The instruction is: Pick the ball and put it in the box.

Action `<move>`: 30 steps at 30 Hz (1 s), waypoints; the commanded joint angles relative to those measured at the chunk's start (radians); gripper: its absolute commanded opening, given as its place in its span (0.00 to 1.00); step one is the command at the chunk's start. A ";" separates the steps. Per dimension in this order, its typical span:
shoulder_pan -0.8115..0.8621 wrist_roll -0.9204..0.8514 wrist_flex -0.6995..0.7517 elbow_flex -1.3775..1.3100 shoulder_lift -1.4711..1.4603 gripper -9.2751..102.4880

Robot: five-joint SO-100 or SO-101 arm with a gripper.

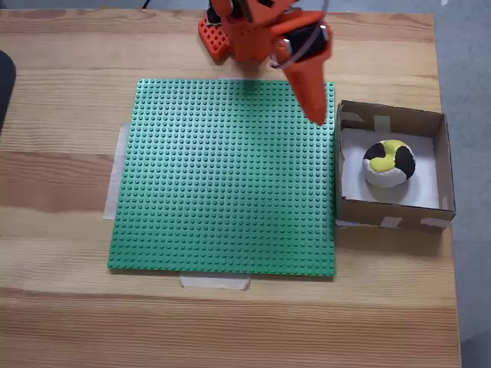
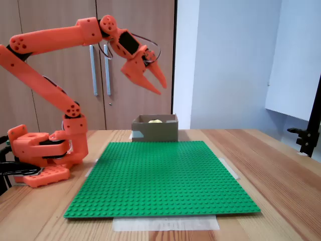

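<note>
Currently, gripper: raised well above the table, fingers nearly closed, nothing between them; tips point down and toward the box in a fixed view.
Gripper, top-down: orange fingers hang over the upper right corner of the green studded plate, near the box's left wall.
Ball: lies inside the box on its white bottom, yellow, black and white patches up; free of the gripper.
Box: brown cardboard, just beside the plate's right edge; pale tape on its edges.
Plate: flat on the wooden table, taped down.
Arm base: on the table beside the plate.
</note>
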 commanded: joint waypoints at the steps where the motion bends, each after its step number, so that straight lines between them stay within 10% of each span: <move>1: 0.067 0.018 0.005 -0.008 0.034 0.19; 30: 0.391 0.009 -0.071 0.252 0.341 0.10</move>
